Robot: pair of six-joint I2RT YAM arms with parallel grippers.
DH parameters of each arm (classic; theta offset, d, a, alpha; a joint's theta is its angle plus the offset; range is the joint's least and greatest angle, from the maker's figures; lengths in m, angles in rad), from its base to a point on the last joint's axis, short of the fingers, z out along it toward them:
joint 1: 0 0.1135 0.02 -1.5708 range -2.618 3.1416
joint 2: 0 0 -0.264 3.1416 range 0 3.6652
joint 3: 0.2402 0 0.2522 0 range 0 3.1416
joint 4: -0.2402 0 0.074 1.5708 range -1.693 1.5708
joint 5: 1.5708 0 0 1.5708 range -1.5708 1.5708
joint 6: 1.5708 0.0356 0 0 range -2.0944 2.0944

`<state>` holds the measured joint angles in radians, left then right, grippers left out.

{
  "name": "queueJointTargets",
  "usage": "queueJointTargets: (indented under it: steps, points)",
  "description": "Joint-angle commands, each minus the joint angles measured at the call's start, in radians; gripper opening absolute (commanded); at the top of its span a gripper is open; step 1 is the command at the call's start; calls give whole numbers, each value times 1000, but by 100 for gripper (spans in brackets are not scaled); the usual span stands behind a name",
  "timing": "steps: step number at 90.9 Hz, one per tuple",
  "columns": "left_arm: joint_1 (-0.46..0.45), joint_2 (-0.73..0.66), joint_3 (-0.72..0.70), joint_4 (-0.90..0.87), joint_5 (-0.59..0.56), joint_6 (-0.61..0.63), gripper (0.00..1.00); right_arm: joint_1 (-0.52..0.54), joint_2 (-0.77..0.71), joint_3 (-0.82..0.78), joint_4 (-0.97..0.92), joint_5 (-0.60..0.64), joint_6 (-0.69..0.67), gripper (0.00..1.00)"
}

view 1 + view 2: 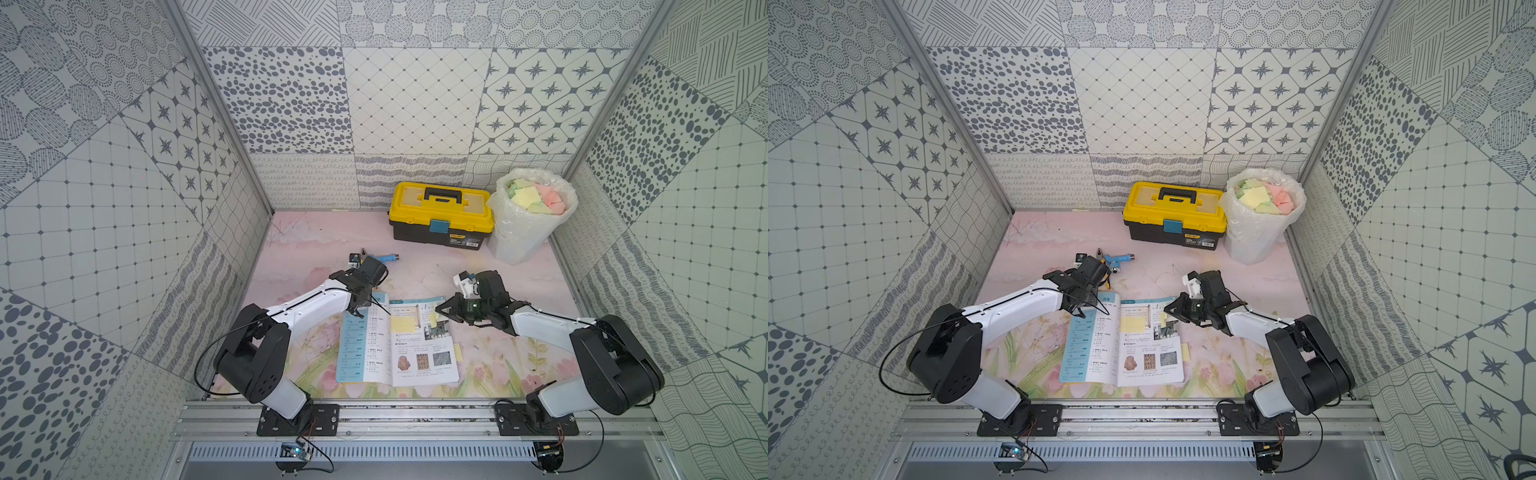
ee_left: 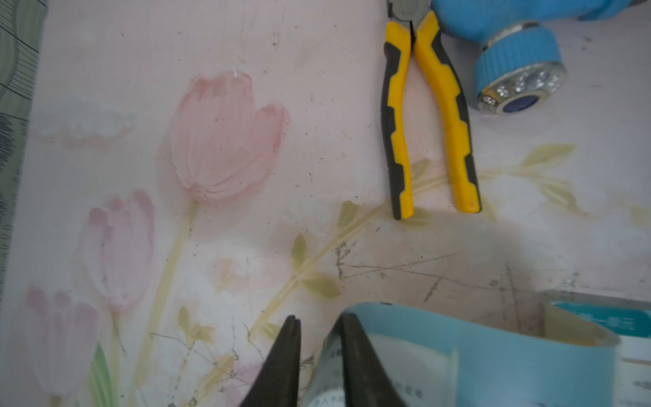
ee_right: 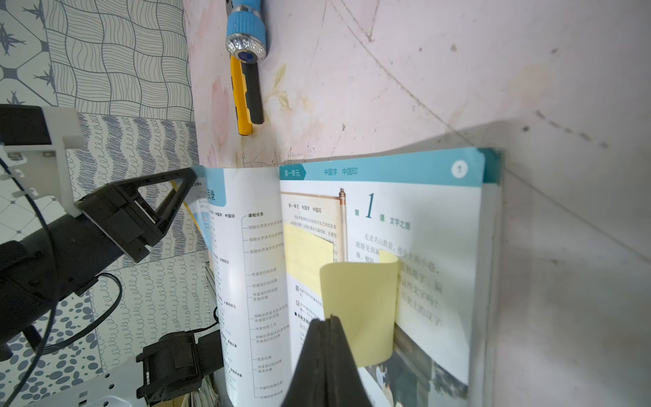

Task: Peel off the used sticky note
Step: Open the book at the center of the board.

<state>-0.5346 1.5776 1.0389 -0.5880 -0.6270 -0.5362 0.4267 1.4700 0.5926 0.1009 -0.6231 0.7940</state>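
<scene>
Right end effector [image 3: 326,319] pinches the sticky note [image 3: 363,303], half-peeled off the book [image 3: 422,197]; left end effector [image 2: 318,319] stands parted; full detachment apparently remains.

An open textbook [image 1: 1100,357] lies toward the desk's [image 1: 1038,241] 6 o'clock edge. The left gripper [image 1: 1080,313] sits over the book's 11 o'clock corner. The right gripper [image 1: 1166,308] comes in at its 1 o'clock corner, tip at a small sticky note [image 1: 1163,320] on the right-hand page. A larger sticky note [image 1: 1133,324] lies flat at that note's 9 o'clock. A yellow toolbox [image 1: 1175,208] and a bag-lined bin [image 1: 1254,243] of coloured notes stand toward 1 o'clock.
</scene>
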Motion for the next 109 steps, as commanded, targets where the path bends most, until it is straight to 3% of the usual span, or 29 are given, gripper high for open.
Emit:
queueJointTargets:
  steps: [1,19,26,48,69,77,109]
  points:
    - [13,-14,24,-118,-186,-54,40,6,1,10,17,6,-14,0]
    - [10,-140,-3,-91,-78,-70,62,5,5,13,14,8,-15,0]
    - [9,-195,-18,-46,16,-47,64,5,3,12,11,11,-15,0]
    - [-12,-273,-69,188,460,34,62,4,1,10,-4,25,-12,0]
    - [-85,-180,-141,458,833,9,51,4,-8,0,-19,57,10,0]
    - [-118,-112,-151,547,926,-22,46,4,-7,-6,-22,68,23,0]
    - [-211,119,-96,639,1031,-89,25,2,7,-43,42,79,142,0]
